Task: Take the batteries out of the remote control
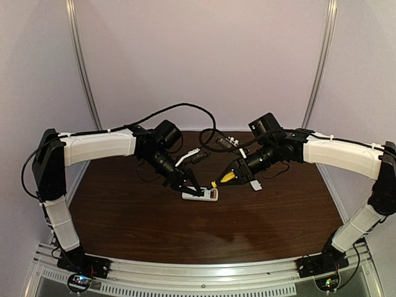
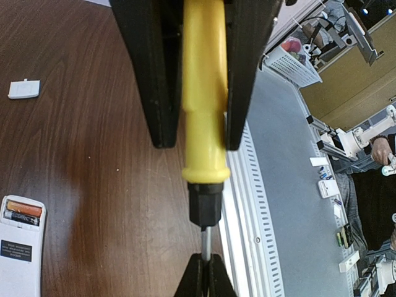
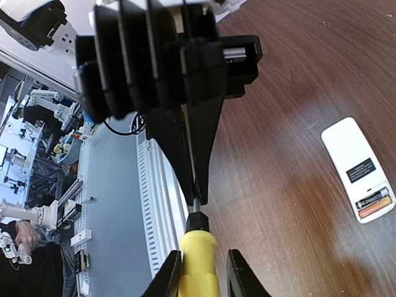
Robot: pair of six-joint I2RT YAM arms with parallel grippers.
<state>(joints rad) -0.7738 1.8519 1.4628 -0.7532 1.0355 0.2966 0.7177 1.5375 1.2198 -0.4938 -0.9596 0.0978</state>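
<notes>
The top view is dim and soft, lit evenly from above, with a pale sheen on the dark table [image 1: 124,216] and a bright glint on the front rail [image 1: 185,275]. Its upright poles [image 1: 83,62] bow with lens distortion. Both wrist views are brighter and sharper. Glare washes the wood at the lower right of the right wrist view. In the left wrist view a broad soft shadow lies beside the remote control [image 2: 21,272], and the screwdriver [image 2: 204,93], close to the lens, looks slightly out of focus.

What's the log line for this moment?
right tool shut on yellow-handled screwdriver | left tool shut on its shaft | flat white remote control open | orange and black batteries inside
</notes>
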